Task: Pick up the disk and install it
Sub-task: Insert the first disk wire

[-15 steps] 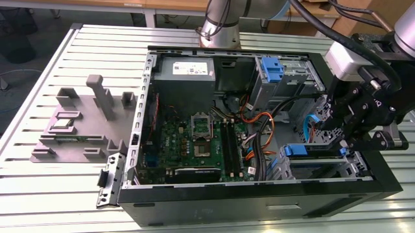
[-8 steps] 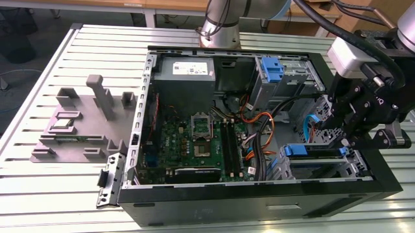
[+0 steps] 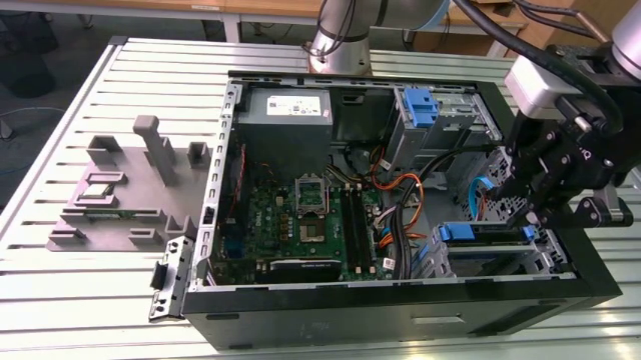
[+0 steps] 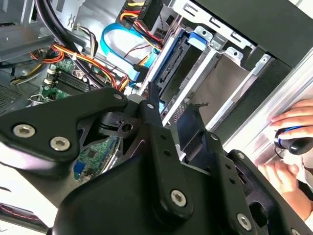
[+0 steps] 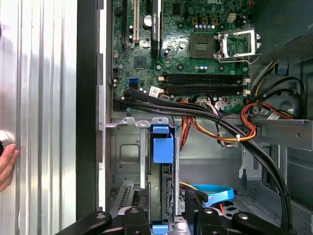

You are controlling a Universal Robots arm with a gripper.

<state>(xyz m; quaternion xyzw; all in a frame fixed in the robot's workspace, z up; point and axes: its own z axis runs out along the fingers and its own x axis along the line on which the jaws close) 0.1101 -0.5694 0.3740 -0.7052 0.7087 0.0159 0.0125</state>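
Disk is sitting on edge in a slot of the steel drive cage, its blue carrier tab facing the camera in the first wrist view. End effector is hovering right over it with its fingers spread apart, one on each side of the carrier. Whether either pad is touching the plastic is hard to judge, though a gap seems to be showing on one side.

In the exterior view the cage is lying at about four o'clock of the open computer case. The motherboard is lying near the centre and the power supply toward eleven o'clock. A grey fixture tray is resting on the slatted worktop out at nine o'clock. A person's hand is resting on the worktop beside the case.
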